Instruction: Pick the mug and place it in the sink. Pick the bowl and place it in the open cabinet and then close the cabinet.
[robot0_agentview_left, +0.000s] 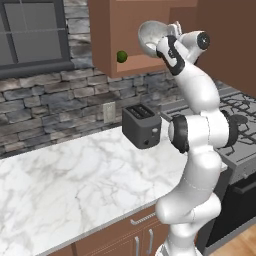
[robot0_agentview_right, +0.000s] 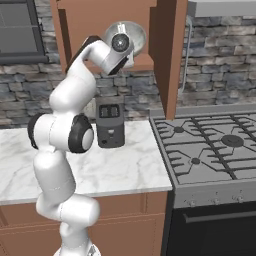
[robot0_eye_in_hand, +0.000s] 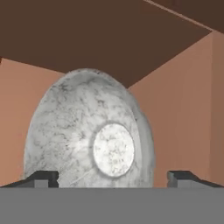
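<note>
While your gripper (robot0_eye_in_hand: 112, 177) stands spread, the bowl (robot0_eye_in_hand: 89, 131) tilts on edge inside the cabinet (robot0_agentview_left: 112, 30), above the marble counter (robot0_agentview_left: 75, 175), toaster (robot0_agentview_left: 141, 126) and stone wall (robot0_agentview_left: 45, 105).

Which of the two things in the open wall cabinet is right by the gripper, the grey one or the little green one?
The grey one: the bowl, tipped on edge right ahead of the open gripper. The small green ball sits apart, at the shelf's left end.
</note>
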